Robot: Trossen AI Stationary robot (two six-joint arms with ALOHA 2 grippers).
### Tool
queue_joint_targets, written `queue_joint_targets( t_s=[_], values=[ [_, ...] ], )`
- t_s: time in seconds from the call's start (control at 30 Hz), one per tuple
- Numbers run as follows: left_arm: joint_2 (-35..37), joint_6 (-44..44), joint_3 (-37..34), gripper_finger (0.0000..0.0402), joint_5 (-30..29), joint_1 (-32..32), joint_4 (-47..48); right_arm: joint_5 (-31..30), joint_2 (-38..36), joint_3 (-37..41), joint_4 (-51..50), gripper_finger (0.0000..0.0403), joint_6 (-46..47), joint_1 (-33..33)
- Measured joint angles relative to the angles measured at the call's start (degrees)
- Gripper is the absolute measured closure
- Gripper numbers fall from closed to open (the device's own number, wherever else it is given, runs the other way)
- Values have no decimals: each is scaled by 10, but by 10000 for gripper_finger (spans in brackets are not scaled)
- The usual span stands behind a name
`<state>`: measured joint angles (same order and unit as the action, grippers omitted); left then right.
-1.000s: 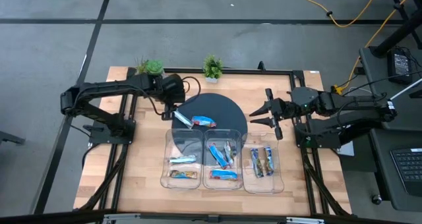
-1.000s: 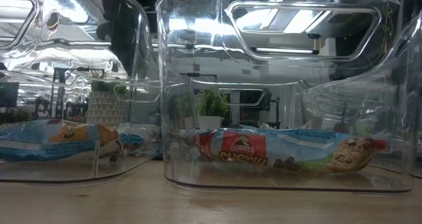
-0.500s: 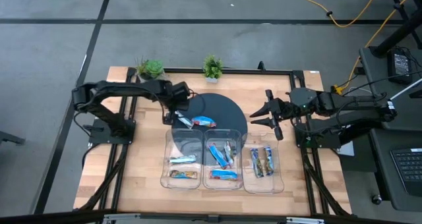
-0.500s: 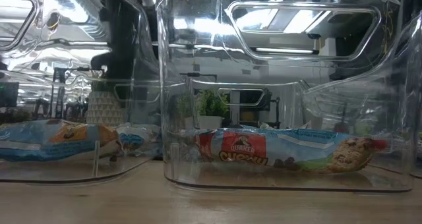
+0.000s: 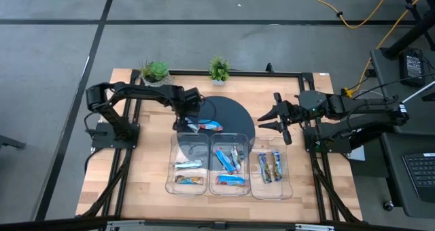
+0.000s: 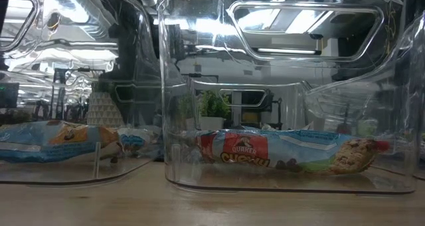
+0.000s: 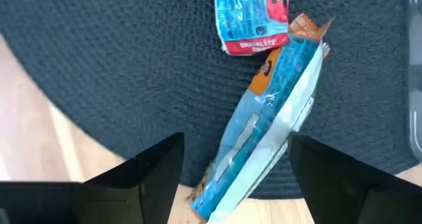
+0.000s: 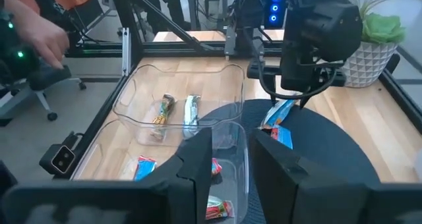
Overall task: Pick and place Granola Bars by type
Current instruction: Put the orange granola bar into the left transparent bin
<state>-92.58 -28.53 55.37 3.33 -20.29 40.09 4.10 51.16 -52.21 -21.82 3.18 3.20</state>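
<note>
Jaws of the left gripper (image 7: 227, 178), narrower a second earlier, were spread wide astride a blue granola bar (image 7: 264, 125) tilted on edge upon the dark round mat (image 5: 221, 115), none of it clamped; its long axis ran away from the fingers toward a second bar (image 7: 254, 16). Farther off, the right gripper (image 5: 262, 121) was held partly open, empty, above the clear trays (image 5: 268, 183).

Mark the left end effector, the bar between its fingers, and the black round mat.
left end effector (image 7: 231, 165), left wrist view, gap between fingertips
blue bar (image 7: 264, 125), left wrist view, wrapper middle
black round mat (image 5: 234, 115), high view, bare right part
</note>
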Motion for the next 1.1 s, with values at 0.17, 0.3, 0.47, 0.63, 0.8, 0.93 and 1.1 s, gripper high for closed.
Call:
queue_joint_targets(
  t_s=[0.17,0.3,0.47,0.63,0.8,0.93,1.1],
  values=[
    [-17,-8,0,139,10,7,-4,0,0,0,-4,299,11,0],
    [-27,-8,0,137,10,15,-6,0,0,0,-5,299,12,0],
    [-42,-7,0,137,13,23,-13,0,0,0,-4,299,12,0],
    [-53,1,0,157,10,26,-12,0,0,0,-4,299,11,0],
    [-53,9,0,212,9,26,-15,0,0,0,-4,299,12,0],
    [-53,18,0,268,9,26,-14,0,0,0,-4,299,12,0],
    [-53,27,1,333,10,26,-10,0,0,0,-4,299,13,0]
  ],
)
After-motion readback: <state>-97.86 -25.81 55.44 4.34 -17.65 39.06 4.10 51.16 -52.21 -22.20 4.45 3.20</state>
